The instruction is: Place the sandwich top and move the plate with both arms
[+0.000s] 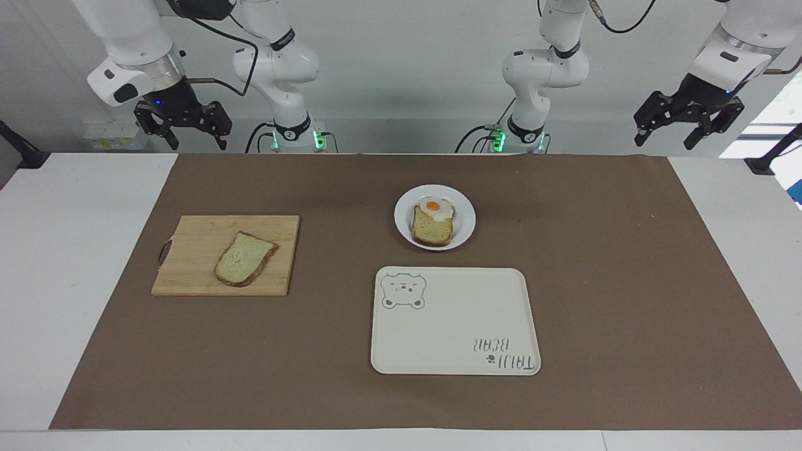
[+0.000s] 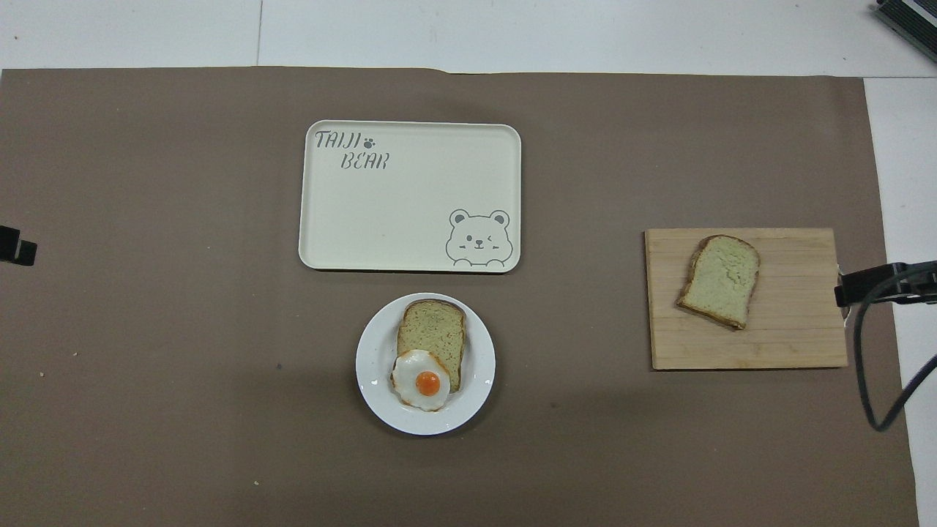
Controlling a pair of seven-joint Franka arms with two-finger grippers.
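Observation:
The sandwich top, a pale slice with brown crust, lies flat on a wooden cutting board toward the right arm's end. The plate is small, round and white, and sits mid-table. It carries a squarer bread slice with a fried egg on the slice's robot-side end. My right gripper hangs open and empty above the table's robot-side edge, at the board's end. My left gripper hangs open and empty at the other end.
A cream rectangular tray with a bear drawing lies just farther from the robots than the plate. A brown mat covers most of the white table. Only the gripper tips show at the overhead view's side edges.

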